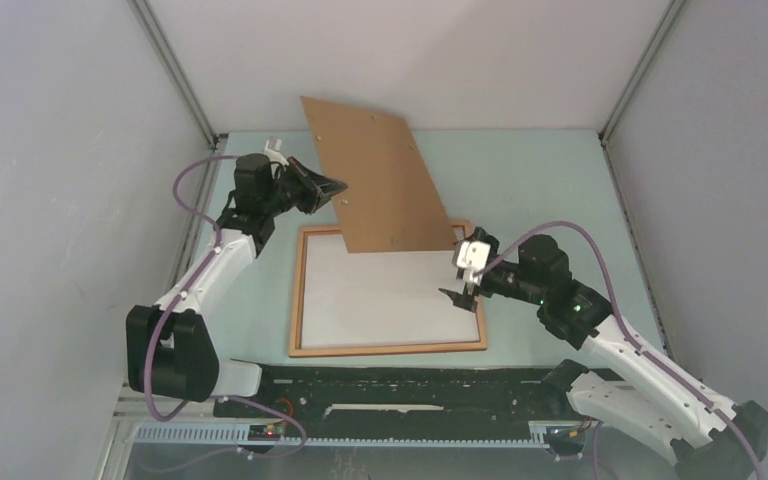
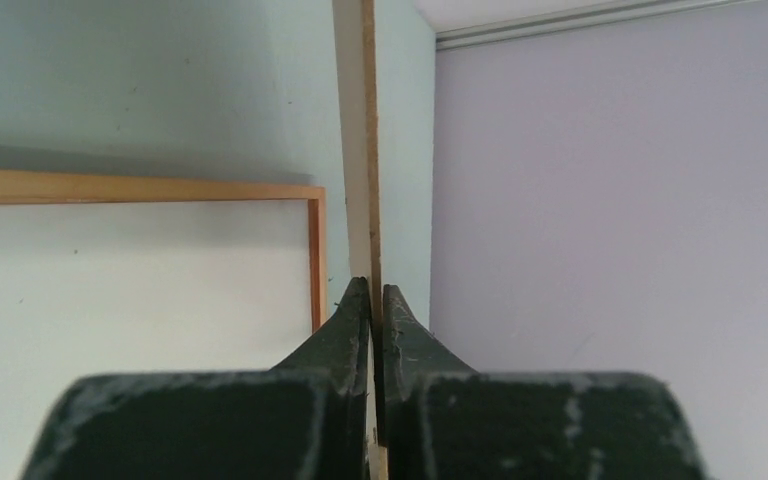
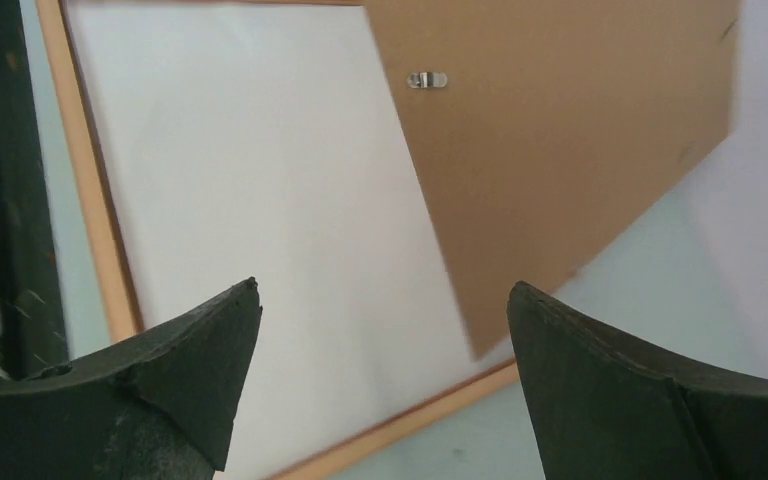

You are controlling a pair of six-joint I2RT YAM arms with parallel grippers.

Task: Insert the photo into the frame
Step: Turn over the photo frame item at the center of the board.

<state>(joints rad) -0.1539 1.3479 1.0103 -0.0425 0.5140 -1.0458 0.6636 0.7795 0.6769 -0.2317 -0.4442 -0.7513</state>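
The frame [image 1: 297, 300] lies flat on the table with its thin orange wooden rim up. Inside it lies a white sheet [image 1: 390, 295], the photo showing only its plain white back. My left gripper [image 1: 338, 187] is shut on the left edge of the brown backing board [image 1: 380, 180], which hangs tilted over the frame's far rim. In the left wrist view the gripper [image 2: 375, 290] pinches the board [image 2: 368, 130] edge-on. My right gripper [image 1: 465, 275] is open and empty at the frame's right rim; in its own view [image 3: 380, 290] it is above the photo [image 3: 260, 180] and the rim [image 3: 85, 200].
A black rail [image 1: 390, 385] runs along the near table edge, just below the frame. Grey enclosure walls stand at the left, right and back. The board [image 3: 560, 150] carries a small metal clip [image 3: 426, 79].
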